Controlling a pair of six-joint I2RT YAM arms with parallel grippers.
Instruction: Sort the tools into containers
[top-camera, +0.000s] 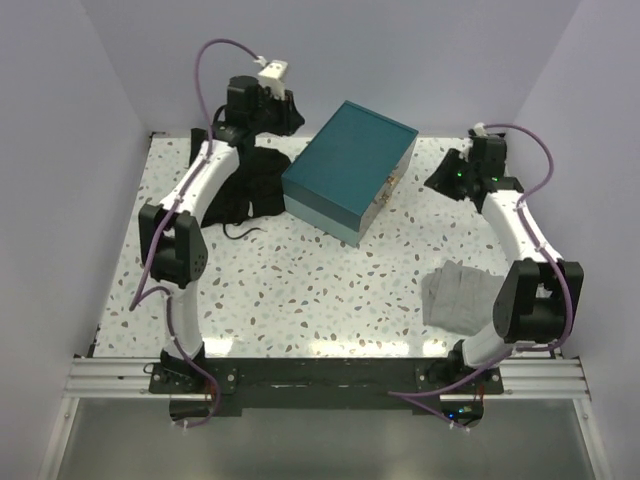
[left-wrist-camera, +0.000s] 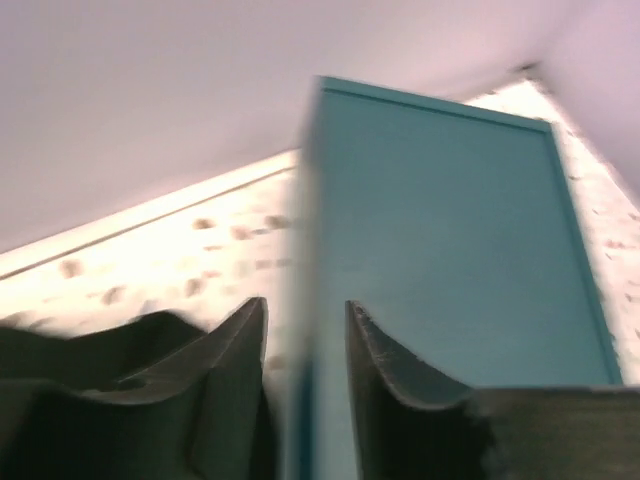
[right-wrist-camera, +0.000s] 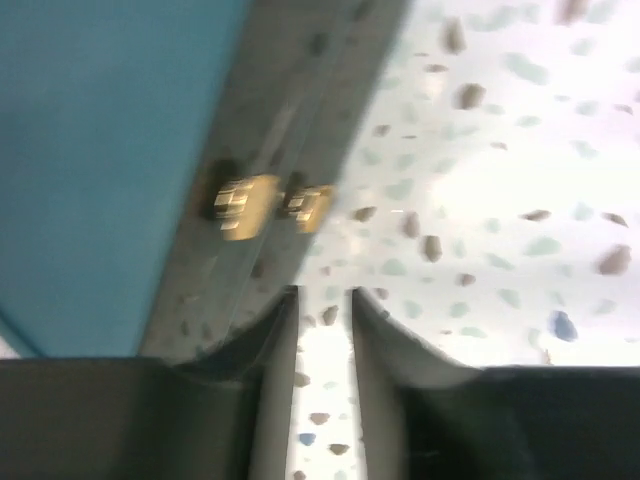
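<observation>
Your left tool (left-wrist-camera: 305, 312) hangs at the far-left back of the surface (top-camera: 300, 300), fingers slightly apart and gripping nothing. The black bag (top-camera: 252, 190) lies beneath that arm. Just right of it, the teal case (top-camera: 345, 165) sits closed and skewed, brass clasps (right-wrist-camera: 245, 205) on its right side. Your right tool (right-wrist-camera: 322, 297) hovers near the clasps, narrow gap, nothing pinched. Open surface lies in front of the case. A grey cloth (top-camera: 455, 295) lies near-right. Both wrist views are blurred.

Top view high above the near edge, facing down and forward, both wrist views blurred, close on the dark-teal rectangular hard case (top-camera: 350, 165), shared by all three.
</observation>
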